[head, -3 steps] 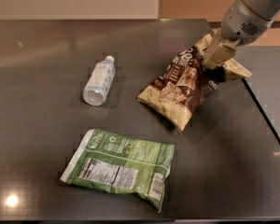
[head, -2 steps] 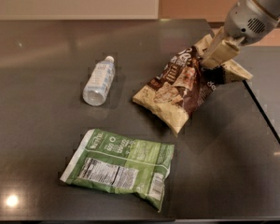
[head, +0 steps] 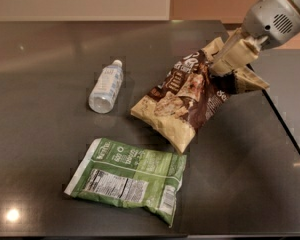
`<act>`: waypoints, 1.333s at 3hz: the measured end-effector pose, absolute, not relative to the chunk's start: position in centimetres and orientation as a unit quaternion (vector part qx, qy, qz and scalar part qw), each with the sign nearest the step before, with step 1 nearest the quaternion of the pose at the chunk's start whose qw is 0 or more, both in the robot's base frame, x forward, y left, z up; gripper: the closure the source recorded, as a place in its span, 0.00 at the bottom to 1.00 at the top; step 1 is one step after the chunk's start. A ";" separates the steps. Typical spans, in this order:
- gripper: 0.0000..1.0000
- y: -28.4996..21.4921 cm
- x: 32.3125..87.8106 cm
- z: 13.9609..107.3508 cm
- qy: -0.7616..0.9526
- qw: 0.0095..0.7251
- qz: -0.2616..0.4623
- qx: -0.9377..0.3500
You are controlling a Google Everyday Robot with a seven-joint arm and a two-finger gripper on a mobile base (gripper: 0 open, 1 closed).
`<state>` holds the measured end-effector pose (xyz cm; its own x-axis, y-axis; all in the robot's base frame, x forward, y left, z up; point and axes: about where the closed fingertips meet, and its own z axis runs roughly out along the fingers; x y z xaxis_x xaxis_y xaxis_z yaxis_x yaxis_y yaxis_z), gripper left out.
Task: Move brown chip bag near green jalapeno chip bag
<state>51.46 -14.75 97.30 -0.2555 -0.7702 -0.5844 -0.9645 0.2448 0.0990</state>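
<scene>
Carrying step, I think: pincer (head: 222,65), upper right, clamps the brown chip bag (head: 180,100); next lower it beside the green jalapeno chip bag (head: 127,178)

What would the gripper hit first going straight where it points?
The brown chip bag: the gripper, at upper right, points down-left and is shut on its top end. Then likely the table.

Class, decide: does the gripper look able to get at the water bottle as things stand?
Probably not yet: the gripper, at upper right, is shut on the brown chip bag, which lies between it and the water bottle. The bottle itself lies uncovered.
</scene>
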 end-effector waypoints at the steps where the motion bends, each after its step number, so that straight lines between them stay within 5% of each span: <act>1: 0.66 -14.4 49.2 97.2 0.769 0.193 0.243 -0.559; 4: 0.00 -14.7 49.4 97.1 0.782 0.180 0.231 -0.551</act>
